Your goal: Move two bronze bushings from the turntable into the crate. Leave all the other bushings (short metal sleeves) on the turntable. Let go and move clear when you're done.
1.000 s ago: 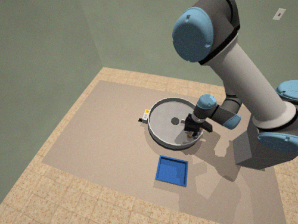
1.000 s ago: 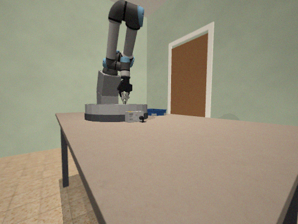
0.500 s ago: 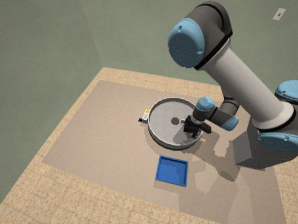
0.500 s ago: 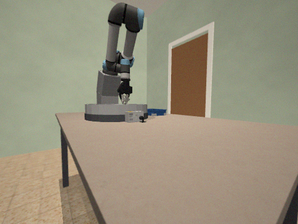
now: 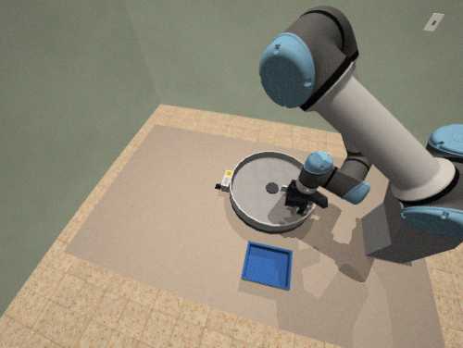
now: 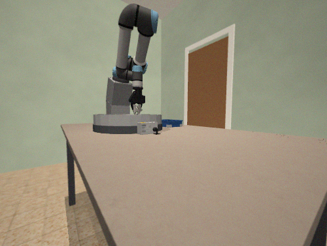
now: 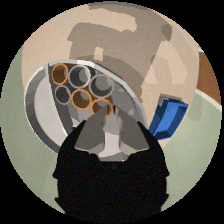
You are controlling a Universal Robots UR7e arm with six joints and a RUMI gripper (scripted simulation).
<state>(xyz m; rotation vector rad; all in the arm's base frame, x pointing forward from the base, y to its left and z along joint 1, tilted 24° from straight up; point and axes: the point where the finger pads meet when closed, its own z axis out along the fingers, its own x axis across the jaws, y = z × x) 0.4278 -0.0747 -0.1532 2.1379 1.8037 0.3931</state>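
The gripper (image 5: 296,210) (image 6: 137,113) (image 7: 110,106) is hovering over the turntable (image 5: 232,204) (image 6: 114,120) (image 7: 33,121), jaws almost pressed together, seemingly holding nothing. In the wrist view, three orange-rimmed bushings, probably the bronze ones, are standing upper left: one (image 7: 53,75) at the corner, one (image 7: 74,103) in the middle, one (image 7: 93,108) beside the fingertips. The blue crate (image 5: 267,284) (image 6: 172,123) (image 7: 175,120) is waiting at right, likely for easy dropping.

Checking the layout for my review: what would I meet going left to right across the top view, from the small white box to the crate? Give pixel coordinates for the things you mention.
White box (image 5: 225,183) (image 6: 146,127), dark hub disc (image 5: 272,188) of the turntable, pincer (image 5: 294,200) (image 6: 137,113) (image 7: 110,106).
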